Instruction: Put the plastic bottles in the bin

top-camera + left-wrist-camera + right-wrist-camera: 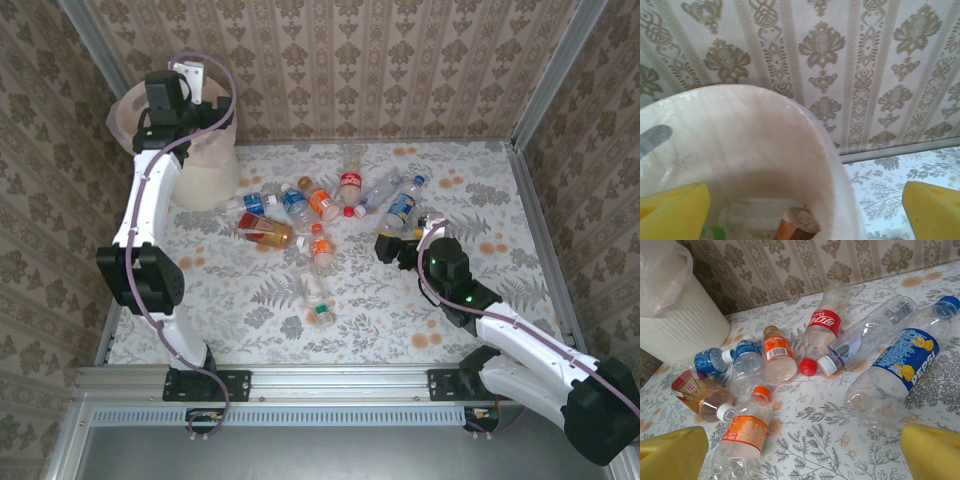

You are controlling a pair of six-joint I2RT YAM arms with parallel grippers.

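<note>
Right jaws: your right gripper point(801, 452) stands spread wide, yellow pads at either edge of its wrist view, nothing between them, low over the fern-printed white table point(840, 425).
Nearest bottle: check the top view, where a clear plastic bottle with a green cap point(316, 295) lies alone, nearer the arms than the pile.
Just ahead of you: a big clear bottle with a blue Pepsi label point(902, 365) lies on its side near the pad at the view's right, and an orange-labelled clear bottle with an orange cap point(742, 432) lies near the other pad.
Pile: beyond them, a red-labelled clear bottle with a red cap point(822, 322) and several more bottles lie jumbled, some touching.
Bin: the round cream plastic bin point(205, 175), lined with a translucent bag, stands at the far left, near the pile's left end.
Left jaws: your left gripper point(801, 207) hangs over the bin's mouth, spread wide, gripping nothing; bottles in the bin point(795, 222) lie at the bottom below it.
</note>
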